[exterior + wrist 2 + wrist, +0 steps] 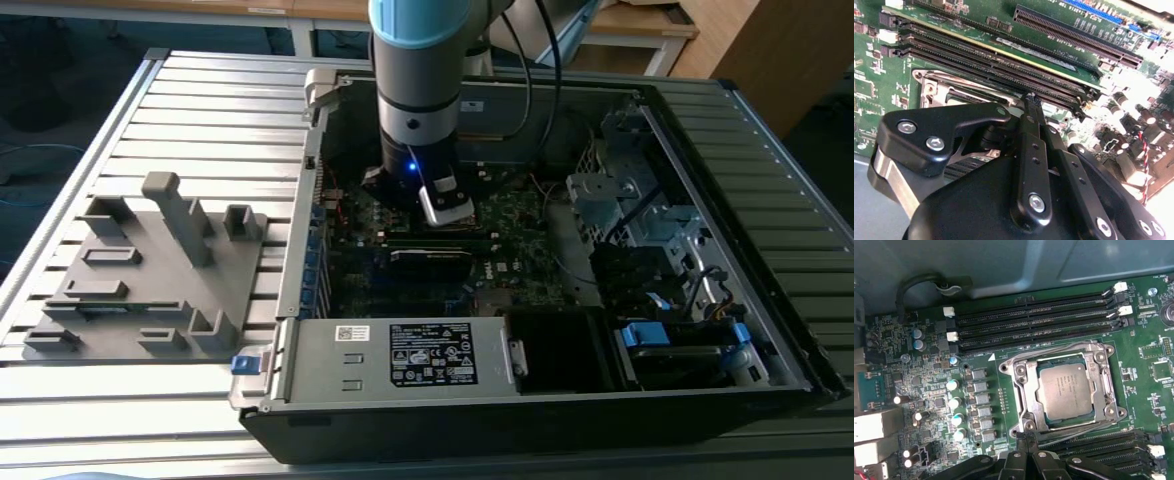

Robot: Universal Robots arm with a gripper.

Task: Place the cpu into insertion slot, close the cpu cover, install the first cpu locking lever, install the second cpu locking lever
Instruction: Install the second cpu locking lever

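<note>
The pincer (1026, 436) hangs low over the green circuit board (929, 385), its black fingertips pressed together with no gap between them and nothing caught there. The tips rest at the near rim of the insertion slot (1019, 372), just ahead of them in the first wrist view.

The cpu (1064, 391) lies flat in that slot, a dull silver-grey square with rounded corners and faint print on its top; being square, it has no long axis, and its edges run parallel to the long black memory slots (1034, 320) beyond it. The cpu cover (1106, 385), a thin silvery metal frame, lies down around the chip, which shows through its window. Thin wire levers run along the frame's edges; whether they are latched is hard to make out.

In the second wrist view the black linkage of the pincer (1030, 100) hides most of the socket, leaving a silvery corner (929, 90).

In the exterior view the arm (420, 90) reaches down into the open computer case (747, 240), which stands on a ribbed metal desk (80, 420), and the socket is hidden beneath the arm.
</note>
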